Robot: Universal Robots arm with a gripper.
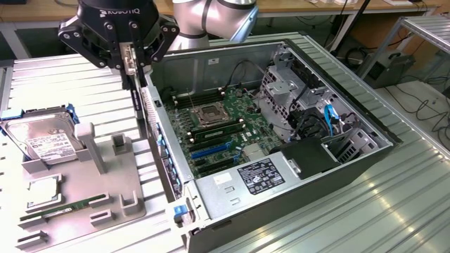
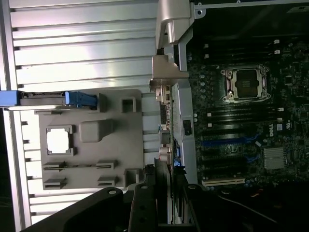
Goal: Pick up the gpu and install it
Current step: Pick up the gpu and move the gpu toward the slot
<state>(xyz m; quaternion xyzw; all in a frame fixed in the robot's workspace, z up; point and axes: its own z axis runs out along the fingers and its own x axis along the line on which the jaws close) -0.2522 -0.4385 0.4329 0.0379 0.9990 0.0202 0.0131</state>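
My gripper [image 1: 134, 69] is shut on the gpu [image 1: 140, 108], a thin dark card that hangs edge-on from the fingers. It is held above the near wall of the open computer case [image 1: 365, 153], at the edge next to the grey parts tray. In the wrist view the gpu [image 2: 167, 140] runs away from the fingers [image 2: 145, 198], and its silver end bracket [image 2: 170, 67] is at the far end. The motherboard [image 1: 221, 124] lies inside the case, with blue expansion slots [image 1: 211, 151] [image 2: 227, 142] beside the card, which hangs clear of them.
A grey parts tray [image 1: 105, 184] sits on the slatted metal table at the exterior view's left. It carries a silver hard drive [image 1: 46, 139], a processor chip [image 1: 42, 188] and a green memory stick [image 1: 63, 206]. A drive cage and cables [image 1: 295, 100] fill the case's far side.
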